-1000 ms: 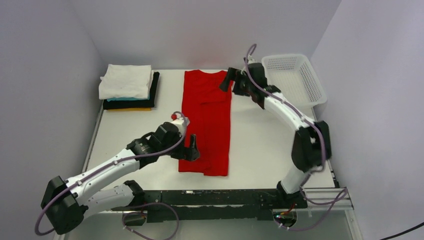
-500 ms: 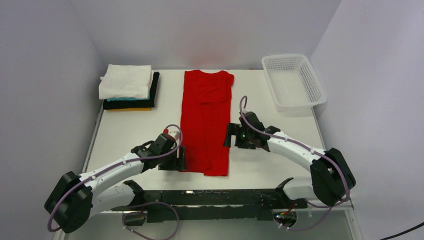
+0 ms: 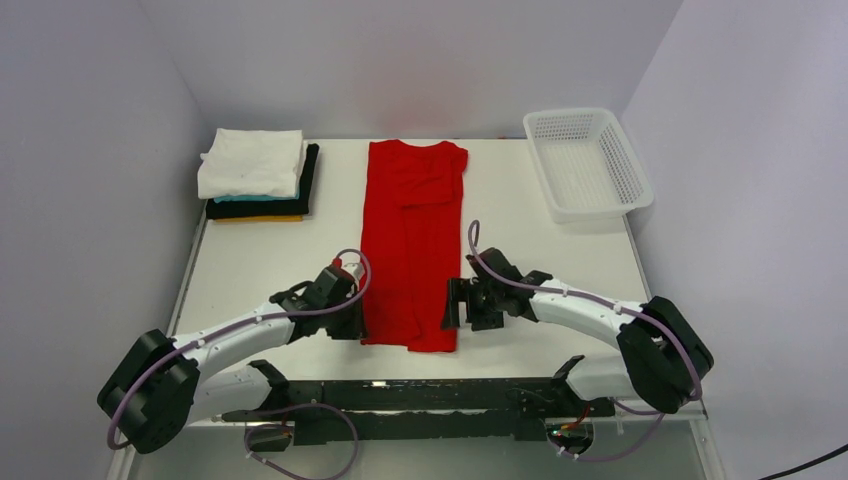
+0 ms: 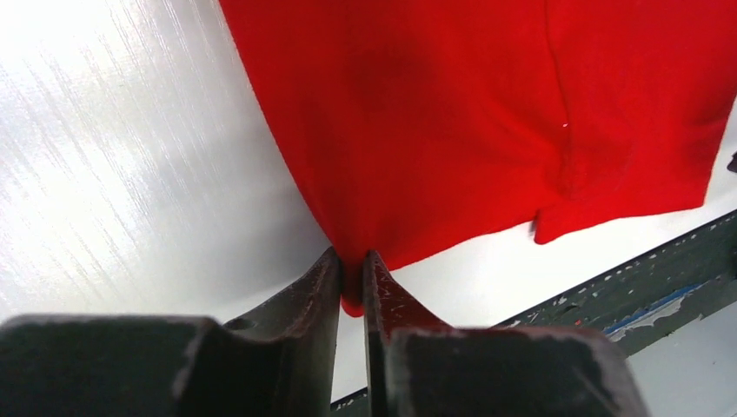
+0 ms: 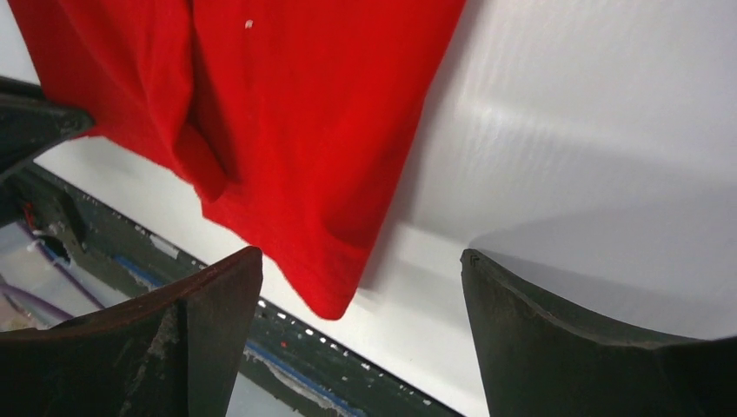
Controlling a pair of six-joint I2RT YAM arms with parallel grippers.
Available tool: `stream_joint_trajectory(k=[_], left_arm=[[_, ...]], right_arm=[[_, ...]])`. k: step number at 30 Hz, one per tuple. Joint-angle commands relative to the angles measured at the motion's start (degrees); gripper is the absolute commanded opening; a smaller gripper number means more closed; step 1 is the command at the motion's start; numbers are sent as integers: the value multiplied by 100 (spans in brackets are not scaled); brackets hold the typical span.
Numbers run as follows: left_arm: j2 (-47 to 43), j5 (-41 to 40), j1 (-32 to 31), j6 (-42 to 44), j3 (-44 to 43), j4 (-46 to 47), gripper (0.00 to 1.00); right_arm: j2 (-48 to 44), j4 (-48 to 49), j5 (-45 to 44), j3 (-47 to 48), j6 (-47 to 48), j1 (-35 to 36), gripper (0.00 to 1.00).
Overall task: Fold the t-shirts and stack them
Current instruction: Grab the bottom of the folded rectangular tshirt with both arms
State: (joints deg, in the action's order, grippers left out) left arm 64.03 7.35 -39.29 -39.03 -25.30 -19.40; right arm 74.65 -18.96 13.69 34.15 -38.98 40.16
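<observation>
A bright red t-shirt (image 3: 412, 240) lies as a long narrow strip down the middle of the table, sleeves folded in. My left gripper (image 3: 358, 325) is at its near left corner; in the left wrist view the jaws (image 4: 351, 278) are shut on the red hem (image 4: 351, 300). My right gripper (image 3: 452, 308) sits at the near right corner, open, with the red corner (image 5: 335, 295) lying between its fingers, untouched. A stack of folded t-shirts (image 3: 255, 170), white on top over teal, black and yellow-orange, rests at the back left.
A white mesh basket (image 3: 588, 160) stands at the back right. The table's near edge and the dark mounting rail (image 3: 430, 395) run just below both grippers. Grey walls close in the left, back and right sides.
My right arm swung from the shirt's far collar down to its near right corner. The left gripper dropped to the near left corner and closed on the hem.
</observation>
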Motion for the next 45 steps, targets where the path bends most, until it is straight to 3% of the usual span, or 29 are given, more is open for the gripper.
stream_joint_trajectory(k=[1, 6, 14, 18, 21, 26, 31, 34, 41, 45], left_arm=[[-65, 148, 9, 32, 56, -253, 17], [-147, 282, -6, -24, 133, -259, 8], [-120, 298, -3, -35, 82, -224, 6], [-33, 259, -3, -99, 75, -112, 1], [-147, 58, -25, -189, 69, -370, 0], [-663, -271, -49, -338, 115, -1040, 0], [-882, -146, -336, -620, 170, -1137, 0], [-950, -321, -501, -744, -17, -1541, 0], [-1335, -406, -594, -865, -394, -1630, 0], [-1119, -613, -538, -827, -712, -1137, 0]], right_arm=[[-96, -50, 414, -128, -206, 250, 84], [-41, 177, 660, -346, -344, 520, 74], [230, 299, 841, -440, -505, 643, 47], [423, 346, 661, -462, -408, 645, 15], [354, 317, 690, -562, -447, 649, 0], [-114, 71, 637, -811, -422, 648, 0], [-417, 831, 1515, -1289, -800, 642, 0], [-532, 786, 1577, -1296, -823, 658, 0], [-830, 553, 1309, -723, -650, 618, 0], [-631, 371, 899, 7, -366, 466, 0]])
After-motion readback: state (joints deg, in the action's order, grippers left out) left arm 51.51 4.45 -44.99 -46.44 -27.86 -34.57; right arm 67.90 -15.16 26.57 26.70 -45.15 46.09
